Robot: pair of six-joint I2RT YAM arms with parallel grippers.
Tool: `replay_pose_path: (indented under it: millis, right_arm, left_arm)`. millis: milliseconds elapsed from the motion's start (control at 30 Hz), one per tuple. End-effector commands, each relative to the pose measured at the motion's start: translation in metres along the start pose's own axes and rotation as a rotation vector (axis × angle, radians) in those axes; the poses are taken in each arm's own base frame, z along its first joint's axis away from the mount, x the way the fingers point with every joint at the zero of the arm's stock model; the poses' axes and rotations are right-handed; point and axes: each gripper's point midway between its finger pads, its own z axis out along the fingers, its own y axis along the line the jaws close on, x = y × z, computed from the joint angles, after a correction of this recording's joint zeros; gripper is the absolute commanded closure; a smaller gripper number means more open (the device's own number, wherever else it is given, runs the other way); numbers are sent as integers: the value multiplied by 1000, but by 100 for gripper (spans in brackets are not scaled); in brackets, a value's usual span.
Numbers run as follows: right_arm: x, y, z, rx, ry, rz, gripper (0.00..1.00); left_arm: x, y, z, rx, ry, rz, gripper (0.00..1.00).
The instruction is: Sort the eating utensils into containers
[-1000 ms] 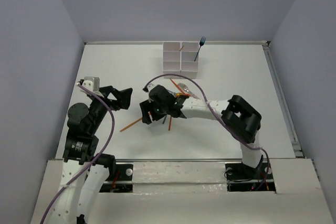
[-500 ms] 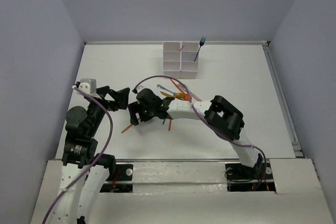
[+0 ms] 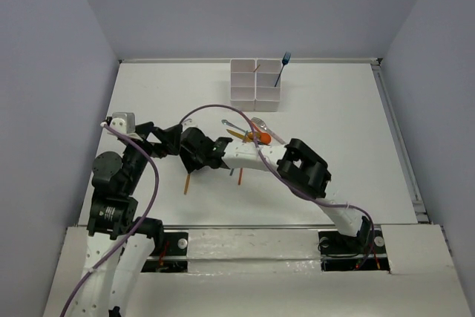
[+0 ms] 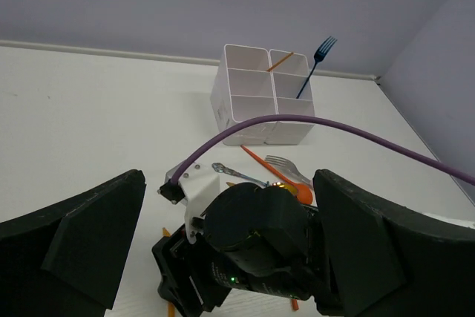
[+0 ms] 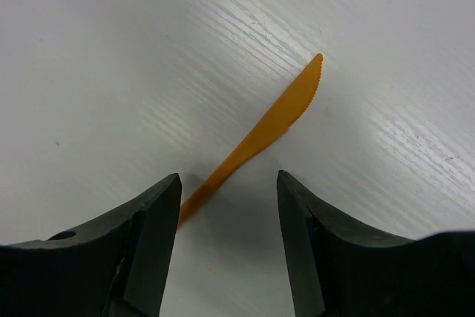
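Note:
The white container block [image 3: 256, 85] stands at the back of the table, with a blue fork [image 3: 281, 68] and an orange stick upright in it; it also shows in the left wrist view [image 4: 263, 98]. An orange plastic knife [image 5: 271, 128] lies flat on the table, its handle running in between my right gripper's fingers. My right gripper [image 5: 228, 220] is open, low over it; from above it shows [image 3: 191, 157] with the knife [image 3: 187, 182] sticking out. A silver fork, orange-bowled spoon and orange sticks lie in a pile [image 3: 252, 133]. My left gripper [image 3: 169, 139] is open and empty beside the right gripper.
Another orange stick [image 3: 240, 174] lies beside the right forearm. The right arm [image 3: 245, 157] stretches across the table's middle, with its purple cable [image 4: 312, 120] arching over it. Grey walls enclose the table on three sides.
My right gripper has reached further left, towards the left gripper. The orange knife has turned from a slant to nearly lengthwise and shifted a little. The left gripper has barely moved.

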Motion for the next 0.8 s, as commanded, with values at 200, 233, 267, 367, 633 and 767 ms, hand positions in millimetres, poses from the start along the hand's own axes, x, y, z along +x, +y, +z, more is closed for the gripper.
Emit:
replay_pose_path:
  millis: [200, 233, 267, 367, 633, 767]
  right_arm:
    - [71, -20, -5, 189, 202, -155, 65]
    - [70, -20, -6, 190, 205, -159, 66]
    - [71, -21, -7, 194, 211, -164, 67]
    - [80, -31, -13, 229, 245, -186, 67]
    - [101, -51, -28, 274, 297, -226, 82]
    - [104, -56, -31, 284, 295, -226, 90]
  left_arm:
    - [-24, -1, -7, -10, -84, 21, 1]
    - [-24, -1, -7, -12, -84, 22, 1]
    - [-24, -1, -7, -11, -85, 21, 1]
    - [-24, -1, -7, -11, -85, 22, 1]
    - [-24, -2, -7, -10, -85, 22, 1]
    - [-24, -2, -7, -8, -84, 21, 1]
